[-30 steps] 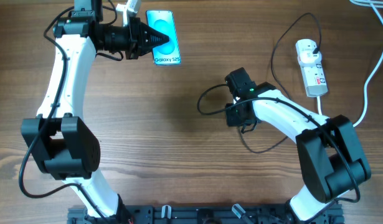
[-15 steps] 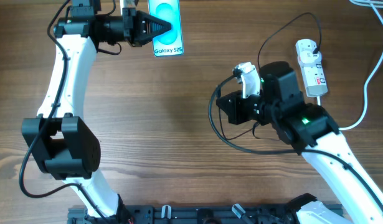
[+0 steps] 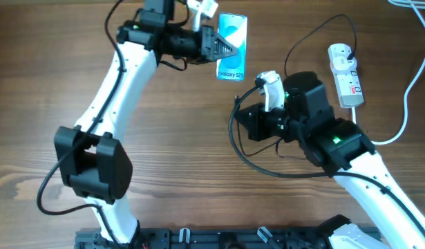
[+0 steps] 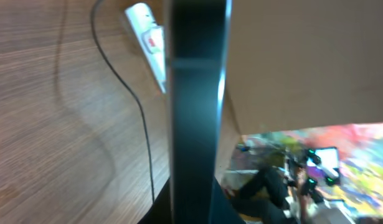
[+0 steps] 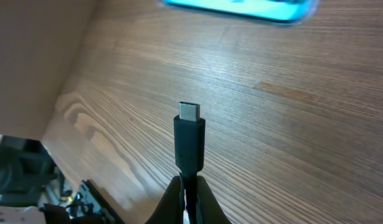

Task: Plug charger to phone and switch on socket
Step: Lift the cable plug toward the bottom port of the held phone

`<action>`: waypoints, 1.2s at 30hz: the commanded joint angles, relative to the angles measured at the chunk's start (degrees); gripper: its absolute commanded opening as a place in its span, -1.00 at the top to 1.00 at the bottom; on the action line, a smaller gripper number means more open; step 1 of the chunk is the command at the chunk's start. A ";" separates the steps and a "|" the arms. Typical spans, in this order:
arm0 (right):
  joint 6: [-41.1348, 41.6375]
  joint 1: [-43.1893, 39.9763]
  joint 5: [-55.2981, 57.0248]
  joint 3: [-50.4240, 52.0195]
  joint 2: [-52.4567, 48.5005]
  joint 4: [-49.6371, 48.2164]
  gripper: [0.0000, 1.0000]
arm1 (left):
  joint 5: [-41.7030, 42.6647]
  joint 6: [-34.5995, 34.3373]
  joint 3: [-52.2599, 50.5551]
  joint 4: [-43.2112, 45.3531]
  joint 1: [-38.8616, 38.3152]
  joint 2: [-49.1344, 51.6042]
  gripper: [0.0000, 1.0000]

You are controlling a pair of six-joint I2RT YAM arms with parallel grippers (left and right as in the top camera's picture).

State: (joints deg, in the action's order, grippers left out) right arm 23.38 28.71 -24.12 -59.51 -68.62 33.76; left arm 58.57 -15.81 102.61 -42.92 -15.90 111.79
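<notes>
The phone [image 3: 234, 38], with its teal screen and "Galaxy S25" text, is in my left gripper [image 3: 224, 48], which is shut on its left long edge at the back centre. In the left wrist view the phone [image 4: 194, 112] is a dark edge-on bar. My right gripper [image 5: 187, 186] is shut on the charger just behind its dark connector tip [image 5: 190, 138], which points at the phone [image 5: 241, 9]. From overhead, the right gripper [image 3: 241, 117] is below and right of the phone. The black cable [image 3: 257, 164] loops under it. The socket [image 3: 345, 76] lies at the back right with the white adapter [image 3: 340, 52] in it.
The socket's thick white cord [image 3: 410, 90] runs along the right edge. The socket [image 4: 147, 43] and the thin black cable [image 4: 140, 118] also show in the left wrist view. The right arm's white body [image 3: 350, 166] fills the front right.
My left arm has carried the phone to the right, from the back left toward the right gripper. My right arm rose with the connector earlier and has held about still since.
</notes>
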 commanded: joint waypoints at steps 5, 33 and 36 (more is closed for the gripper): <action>0.81 2.10 7.30 -0.55 -0.33 -0.13 0.92 | -3.96 -1.79 0.48 -0.50 -1.84 0.52 0.93; 3.67 1.97 8.94 -0.57 -4.31 -5.27 0.92 | 8.31 2.14 0.48 -0.85 -1.62 0.50 0.92; 3.67 1.97 8.94 -0.57 -4.31 -5.44 0.92 | 8.26 3.43 0.48 -1.27 -1.62 0.50 0.92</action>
State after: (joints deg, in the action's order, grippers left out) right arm 26.39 30.61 -16.40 -59.48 -72.55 28.64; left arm 63.99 -15.20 102.61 -43.90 -17.63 111.96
